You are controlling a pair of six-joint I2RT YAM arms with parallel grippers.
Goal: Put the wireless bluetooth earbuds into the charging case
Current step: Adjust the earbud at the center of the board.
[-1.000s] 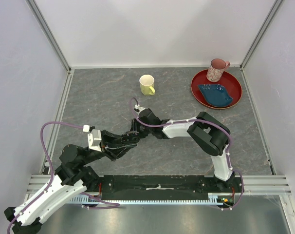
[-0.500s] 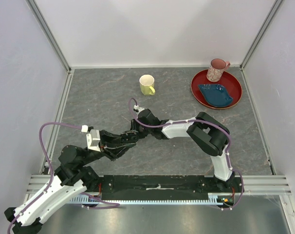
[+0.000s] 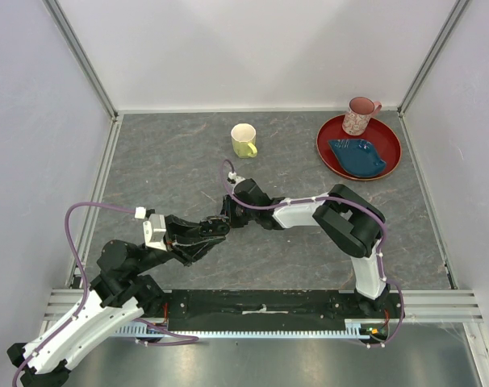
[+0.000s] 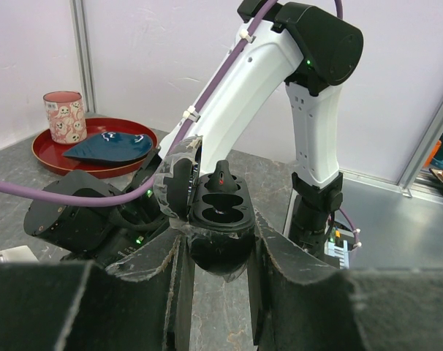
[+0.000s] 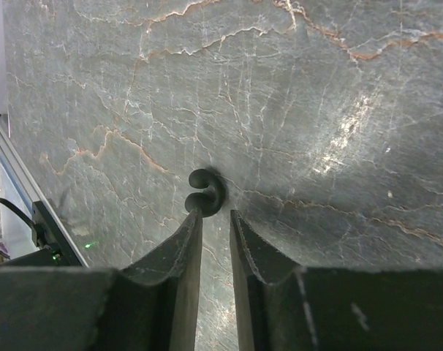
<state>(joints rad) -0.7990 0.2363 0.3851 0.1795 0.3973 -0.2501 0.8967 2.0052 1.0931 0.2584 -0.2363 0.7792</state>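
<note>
The left claw [image 4: 218, 235] is clamping the open charging case [image 4: 220, 212] while the right claw [image 5: 216, 213], narrowly parted and empty, is hovering at a black earbud [image 5: 205, 191] lying off-centre on the desk [image 5: 316, 110], risking flicking it away.

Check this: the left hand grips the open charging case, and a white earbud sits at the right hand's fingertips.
Wrong colour: the earbud at the tips of the right hand is black, not white; the right wrist view shows it. The rest holds.
</note>
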